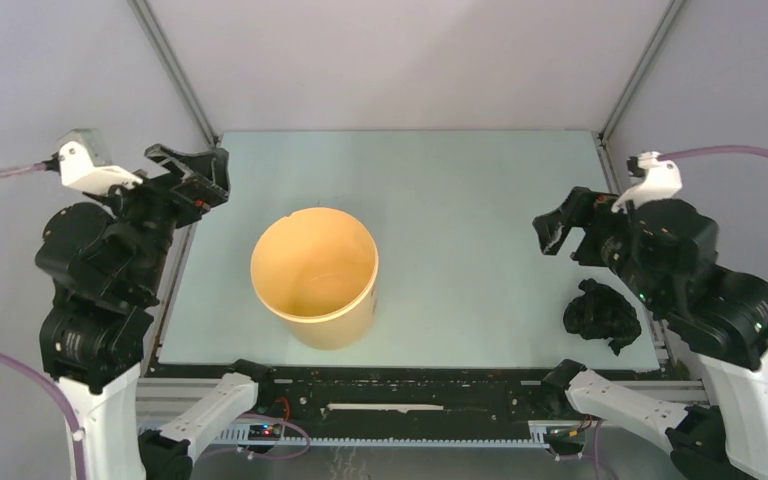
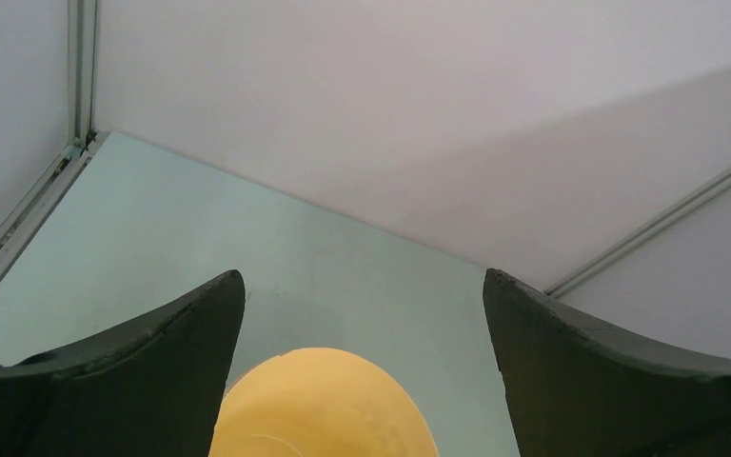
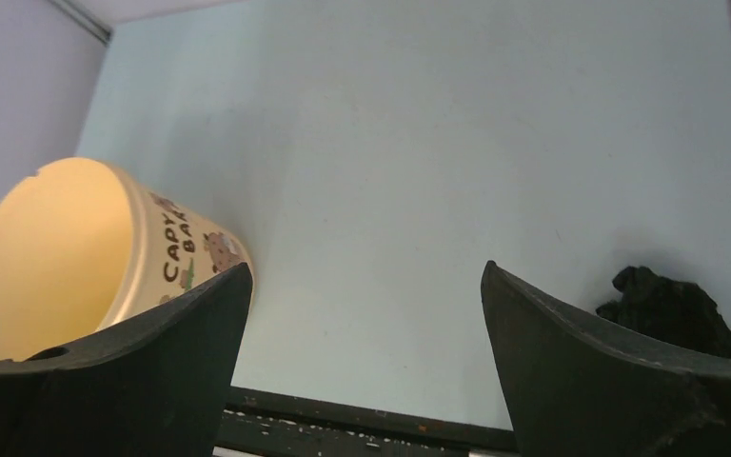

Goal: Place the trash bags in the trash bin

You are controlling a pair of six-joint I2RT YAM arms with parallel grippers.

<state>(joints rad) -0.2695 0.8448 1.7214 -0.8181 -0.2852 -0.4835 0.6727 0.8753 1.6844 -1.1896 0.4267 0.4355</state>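
The trash bag (image 1: pixel 602 315) is a crinkled black wad lying on the table at the near right; it also shows in the right wrist view (image 3: pixel 671 309) behind the right finger. The trash bin (image 1: pixel 314 277) is an open, empty yellow cup standing left of centre; it shows in the left wrist view (image 2: pixel 324 405) and the right wrist view (image 3: pixel 76 257). My left gripper (image 1: pixel 192 176) is open and empty, raised at the table's left edge. My right gripper (image 1: pixel 558 225) is open and empty, raised above and just left of the bag.
The pale green table (image 1: pixel 440 200) is ringed by grey walls with metal corner posts. A black rail (image 1: pixel 410 385) runs along the near edge between the arm bases.
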